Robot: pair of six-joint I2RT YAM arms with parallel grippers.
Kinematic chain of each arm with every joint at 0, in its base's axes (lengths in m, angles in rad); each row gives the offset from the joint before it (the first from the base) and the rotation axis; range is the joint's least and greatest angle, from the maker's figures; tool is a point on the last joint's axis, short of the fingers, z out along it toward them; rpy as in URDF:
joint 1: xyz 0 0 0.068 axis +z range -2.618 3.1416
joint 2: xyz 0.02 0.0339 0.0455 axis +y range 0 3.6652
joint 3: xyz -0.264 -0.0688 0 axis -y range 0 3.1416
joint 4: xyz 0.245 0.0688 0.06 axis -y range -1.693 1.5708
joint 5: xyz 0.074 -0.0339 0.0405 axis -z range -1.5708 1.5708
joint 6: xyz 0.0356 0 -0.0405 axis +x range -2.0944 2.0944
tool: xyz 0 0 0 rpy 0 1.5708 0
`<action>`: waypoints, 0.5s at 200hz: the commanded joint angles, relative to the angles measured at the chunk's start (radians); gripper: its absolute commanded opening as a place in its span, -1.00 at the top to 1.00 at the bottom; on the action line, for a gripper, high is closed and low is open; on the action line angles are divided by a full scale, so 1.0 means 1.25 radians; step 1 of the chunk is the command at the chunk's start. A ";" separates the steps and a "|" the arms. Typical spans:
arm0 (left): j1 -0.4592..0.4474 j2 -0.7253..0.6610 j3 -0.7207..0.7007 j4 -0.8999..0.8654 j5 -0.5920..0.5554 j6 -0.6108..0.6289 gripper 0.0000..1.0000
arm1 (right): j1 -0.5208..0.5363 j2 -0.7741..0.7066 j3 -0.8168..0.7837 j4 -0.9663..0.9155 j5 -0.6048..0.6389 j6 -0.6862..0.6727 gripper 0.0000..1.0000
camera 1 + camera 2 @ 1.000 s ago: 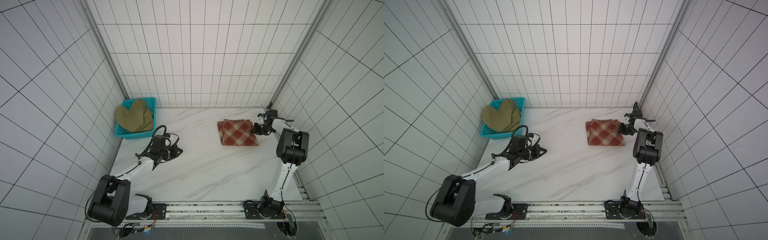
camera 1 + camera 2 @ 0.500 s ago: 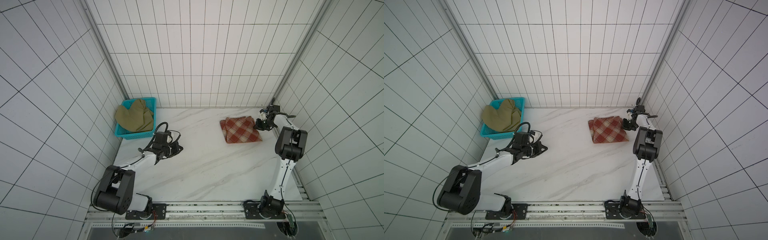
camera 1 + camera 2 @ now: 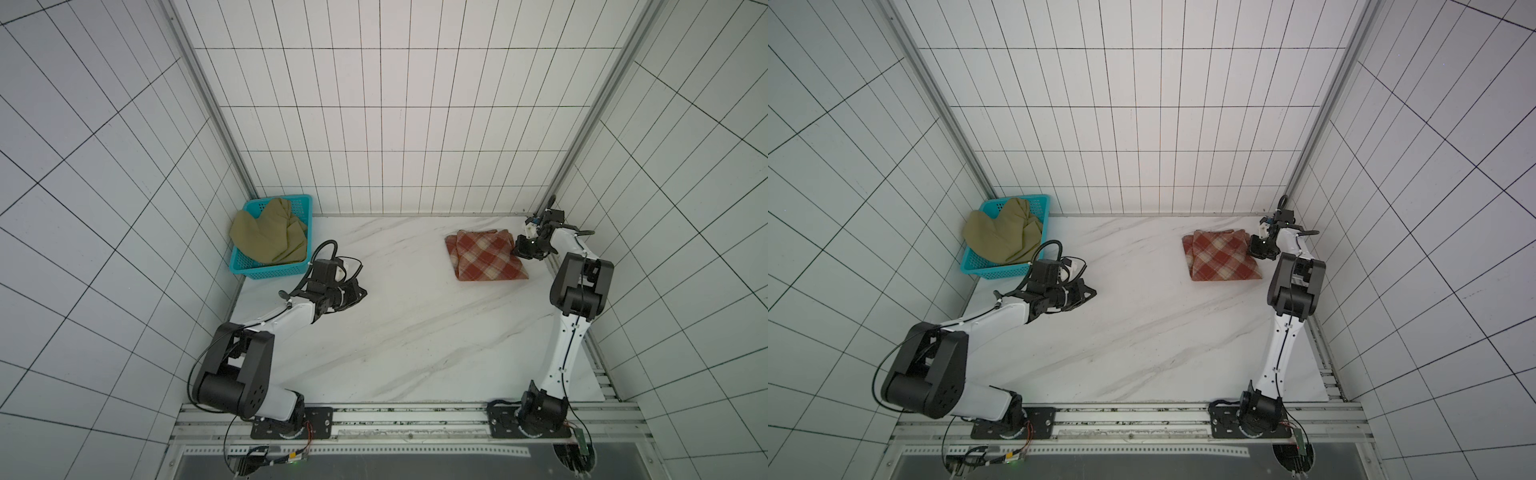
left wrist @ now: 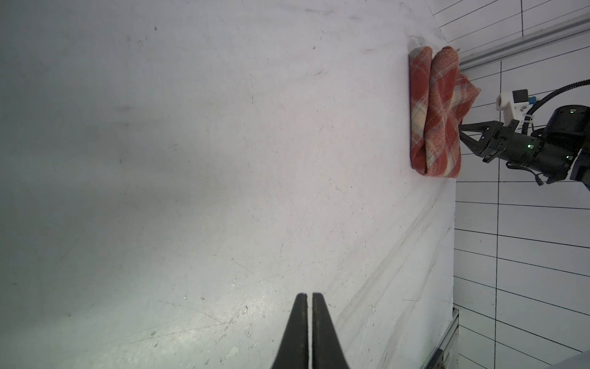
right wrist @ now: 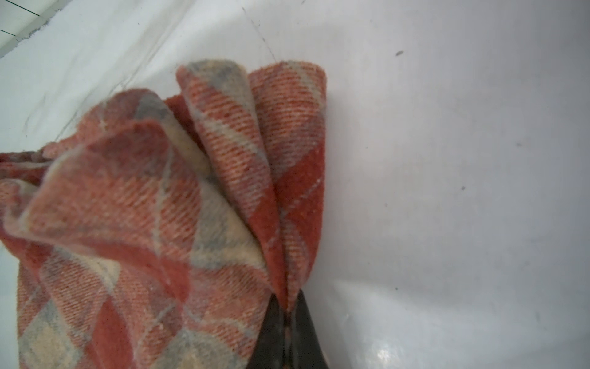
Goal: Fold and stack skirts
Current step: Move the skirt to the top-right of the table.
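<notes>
The rust-red and cream plaid skirt [image 3: 484, 257] [image 3: 1221, 257] lies folded at the table's back right. My right gripper [image 3: 517, 251] [image 3: 1252, 251] is shut on its right edge; in the right wrist view the cloth [image 5: 159, 223] bunches into pleats that run between the closed jaws [image 5: 287, 303]. The olive-khaki skirt [image 3: 270, 237] [image 3: 1003, 237] is heaped in the teal basket [image 3: 274, 272]. My left gripper [image 3: 361, 293] [image 3: 1092, 294] hovers low over bare table near the basket, shut on nothing [image 4: 308, 295]. From the left wrist view the plaid skirt [image 4: 434, 111] shows far off.
The teal basket [image 3: 1000, 272] stands in the back left corner against the tiled wall. Tiled walls close in the table [image 3: 415, 332] on three sides, and the right wall is close behind the right gripper. A metal rail [image 3: 395, 415] runs along the front edge.
The right gripper has pulled the plaid skirt a little toward the right wall. The left gripper has drifted slightly toward the back and stays shut.
</notes>
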 commanded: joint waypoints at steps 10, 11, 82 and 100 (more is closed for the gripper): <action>0.000 -0.002 0.027 0.016 -0.009 0.003 0.86 | -0.007 -0.055 0.050 -0.006 -0.008 0.018 0.57; 0.001 -0.003 0.028 0.017 -0.009 0.002 0.86 | -0.007 -0.058 0.049 -0.005 -0.008 0.019 0.55; 0.041 -0.110 0.093 -0.069 -0.046 0.057 0.55 | 0.015 -0.438 -0.288 0.269 -0.024 0.196 0.30; 0.084 -0.136 0.127 -0.125 -0.111 0.090 0.14 | 0.054 -0.532 -0.407 0.363 -0.034 0.248 0.26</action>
